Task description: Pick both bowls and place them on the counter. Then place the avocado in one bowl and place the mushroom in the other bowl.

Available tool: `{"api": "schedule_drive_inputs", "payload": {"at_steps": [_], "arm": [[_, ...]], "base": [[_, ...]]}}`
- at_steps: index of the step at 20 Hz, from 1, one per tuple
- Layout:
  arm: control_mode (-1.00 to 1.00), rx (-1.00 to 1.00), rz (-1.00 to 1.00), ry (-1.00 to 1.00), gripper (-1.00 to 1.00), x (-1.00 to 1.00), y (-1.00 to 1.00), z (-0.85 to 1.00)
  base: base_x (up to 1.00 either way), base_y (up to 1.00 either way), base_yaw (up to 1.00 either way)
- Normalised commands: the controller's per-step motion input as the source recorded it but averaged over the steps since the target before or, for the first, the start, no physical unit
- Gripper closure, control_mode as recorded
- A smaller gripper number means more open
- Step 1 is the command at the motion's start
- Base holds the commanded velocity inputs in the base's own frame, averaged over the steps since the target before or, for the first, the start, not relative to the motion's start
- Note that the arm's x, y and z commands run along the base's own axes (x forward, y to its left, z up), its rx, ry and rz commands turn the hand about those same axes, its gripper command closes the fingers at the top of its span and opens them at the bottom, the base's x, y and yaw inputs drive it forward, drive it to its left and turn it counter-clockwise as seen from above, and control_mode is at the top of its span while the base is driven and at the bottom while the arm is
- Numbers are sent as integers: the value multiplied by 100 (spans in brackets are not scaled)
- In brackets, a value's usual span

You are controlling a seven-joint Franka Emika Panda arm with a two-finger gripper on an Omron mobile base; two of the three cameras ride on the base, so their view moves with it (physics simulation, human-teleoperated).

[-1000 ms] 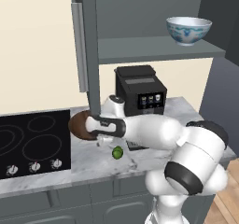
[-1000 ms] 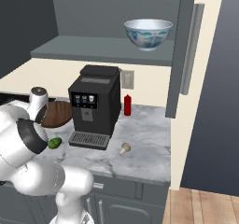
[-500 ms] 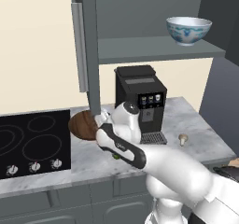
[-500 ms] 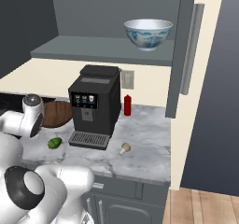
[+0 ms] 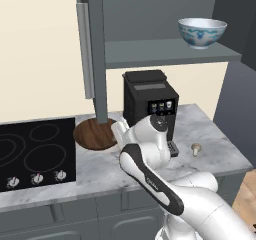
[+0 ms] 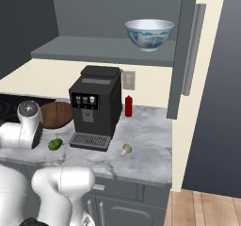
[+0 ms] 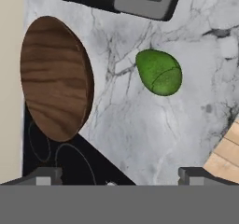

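The pincer (image 7: 119, 174) hangs released over the table (image 7: 154, 134), holding nothing – its tips barely show. The avocado (image 7: 159, 72) lies on the marble beside the wooden bowl (image 7: 55, 78). From the left base view the arm hides it. The mushroom (image 6: 125, 149) sits near the coffee machine (image 6: 94, 105); the white bowl (image 6: 149, 33) is on the shelf (image 6: 94, 51).

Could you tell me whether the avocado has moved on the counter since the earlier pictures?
No. The avocado lies on the counter, just left of the coffee machine's drip tray, in front of the wooden bowl, as in the earlier right base views.
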Motion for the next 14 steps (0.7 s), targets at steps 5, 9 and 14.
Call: {"api": "schedule_drive_inputs", "payload": {"at_steps": [5,9,14], "arm": [[-100,-2,-1,-6,-100,-41,-25,43],[-100,-2,-5,-4,-100,-37,-29,49],[-100,-2,-6,0,-100,-27,-27,48]], "base": [[0,0,0],[0,0,0],[0,0,0]]}}
